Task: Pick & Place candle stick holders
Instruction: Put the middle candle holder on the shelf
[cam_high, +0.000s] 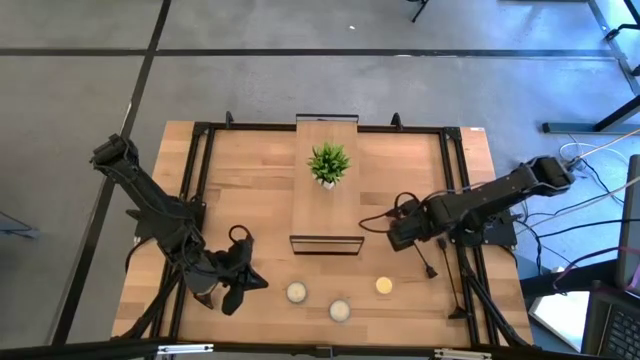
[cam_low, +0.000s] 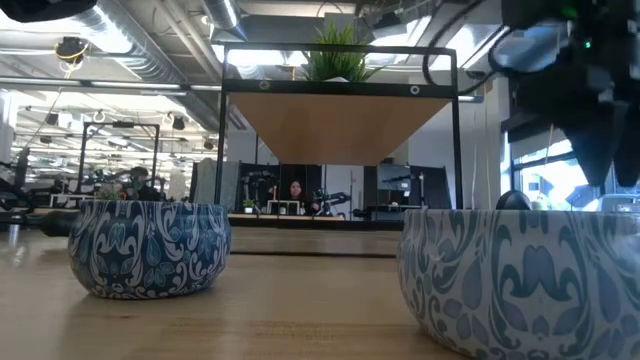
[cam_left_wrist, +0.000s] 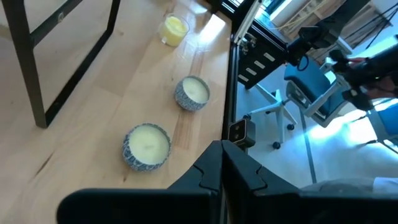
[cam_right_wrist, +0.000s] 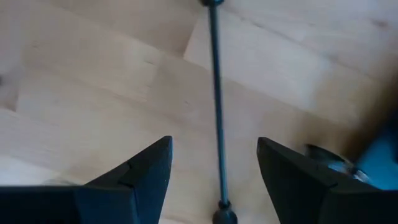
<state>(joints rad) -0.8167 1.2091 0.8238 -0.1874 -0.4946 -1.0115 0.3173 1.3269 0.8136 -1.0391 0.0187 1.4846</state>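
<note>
**Right hand wide around a thin black rod; left hand shut at the near edge**

Your right hand (cam_high: 392, 232) sits right of centre on the tabletop (cam_high: 240, 190), just beside the right edge of the raised wooden shelf (cam_high: 325, 200). Its fingers (cam_right_wrist: 149, 171) are spread wide. In the right wrist view a thin black rod, which appears to be one candle stick holder (cam_right_wrist: 216, 93), runs through the gap between them. Neither finger touches it, so you are holding nothing. From above, the rod shows as a thin black line by your right hand, and you cannot tell where the other holders are.

Your left hand (cam_high: 250, 282) waits near the left front of the tabletop with its fingers (cam_left_wrist: 211, 165) pressed together on nothing.

Along the near edge lie three candles:
- a blue-patterned tin (cam_high: 296, 292) nearest the left hand
- a second patterned tin (cam_high: 340, 310) to its right and a little nearer the edge
- a small yellow candle (cam_high: 384, 285) farther right, near your right hand but well apart from it

A little green plant (cam_high: 329, 163) stands on the far part of the shelf.
</note>
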